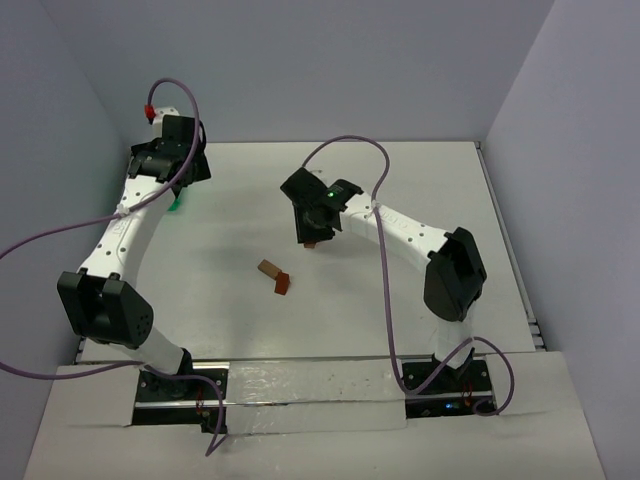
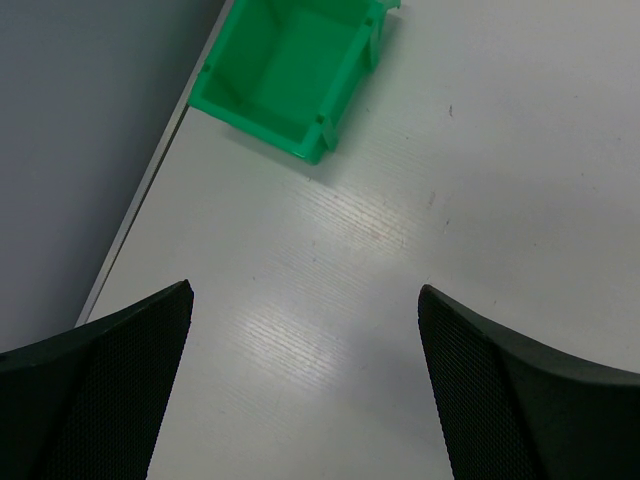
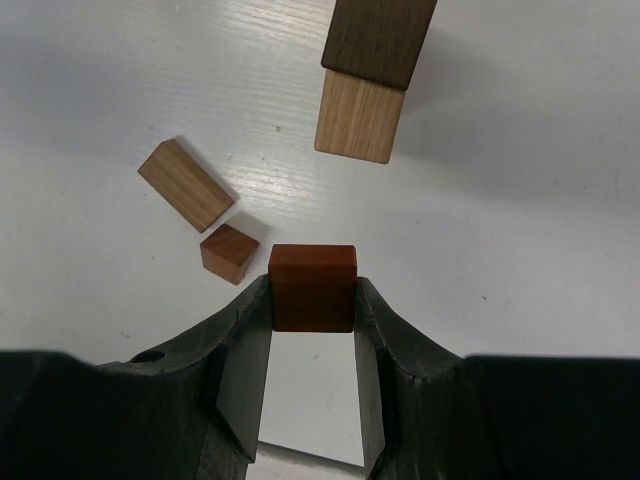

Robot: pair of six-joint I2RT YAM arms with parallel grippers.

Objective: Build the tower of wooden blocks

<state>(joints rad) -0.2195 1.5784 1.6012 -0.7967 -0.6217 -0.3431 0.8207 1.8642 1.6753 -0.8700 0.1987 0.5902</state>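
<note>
While the right gripper (image 3: pixel 313 292) hangs above the white table (image 3: pixel 520 240), its two black fingers (image 3: pixel 245 335) are pinched on the sides of a reddish-brown wooden block (image 3: pixel 313 270), which sticks out past the fingertips. Just left of that block a smaller reddish-brown wooden cube (image 3: pixel 229 252) lies on the table, with a tan oblong wooden block (image 3: pixel 186 184) lying beside it, corner to corner. Farther out and slightly right stands the wood block tower (image 3: pixel 368 85): a dark brown wooden block (image 3: pixel 380 40) stacked on a tan wooden block (image 3: pixel 358 118), apart from the held block, with its top cut off by the edge of the wrist view.

At the far left of the table, the left gripper (image 2: pixel 305 292) has its jaws spread wide and holds nothing. Beyond it sits a green plastic bin (image 2: pixel 255 122) near the table's edge; what shows of its inside is bare green plastic.
</note>
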